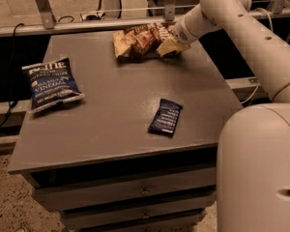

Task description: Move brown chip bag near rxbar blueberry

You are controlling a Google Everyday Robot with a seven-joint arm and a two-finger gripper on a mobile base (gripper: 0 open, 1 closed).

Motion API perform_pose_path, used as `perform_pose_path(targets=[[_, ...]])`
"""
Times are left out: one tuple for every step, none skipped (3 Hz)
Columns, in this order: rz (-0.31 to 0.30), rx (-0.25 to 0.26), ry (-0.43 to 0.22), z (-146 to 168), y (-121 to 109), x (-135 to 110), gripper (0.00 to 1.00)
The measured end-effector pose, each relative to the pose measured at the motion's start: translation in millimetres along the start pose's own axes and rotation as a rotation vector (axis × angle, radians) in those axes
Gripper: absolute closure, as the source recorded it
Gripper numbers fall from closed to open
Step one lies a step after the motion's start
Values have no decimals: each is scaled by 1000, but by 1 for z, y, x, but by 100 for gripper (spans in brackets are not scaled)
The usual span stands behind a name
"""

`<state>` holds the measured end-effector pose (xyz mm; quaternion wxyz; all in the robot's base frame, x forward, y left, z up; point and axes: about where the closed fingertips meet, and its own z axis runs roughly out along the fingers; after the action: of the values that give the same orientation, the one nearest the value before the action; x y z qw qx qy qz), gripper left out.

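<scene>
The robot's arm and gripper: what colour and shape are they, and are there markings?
The arm is smooth, off-white and tubular, with rounded joints and a row of small dark holes along it. The gripper, at the brown chip bag, is pale yellowish.

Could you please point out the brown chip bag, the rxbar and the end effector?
brown chip bag (135, 41), camera view, dark centre panel.
rxbar (166, 117), camera view, wrapper middle.
end effector (168, 47), camera view, tip, at the bag's right end.
</scene>
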<state>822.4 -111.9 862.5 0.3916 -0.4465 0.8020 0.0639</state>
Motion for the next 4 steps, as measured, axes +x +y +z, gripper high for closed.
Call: perform_pose_path(targets=[[-12, 12, -38, -18, -1, -10, 88], [-40, 34, -91, -50, 1, -27, 100], [-79, 47, -137, -84, 12, -44, 100], [-93, 42, -169, -106, 27, -51, 100]])
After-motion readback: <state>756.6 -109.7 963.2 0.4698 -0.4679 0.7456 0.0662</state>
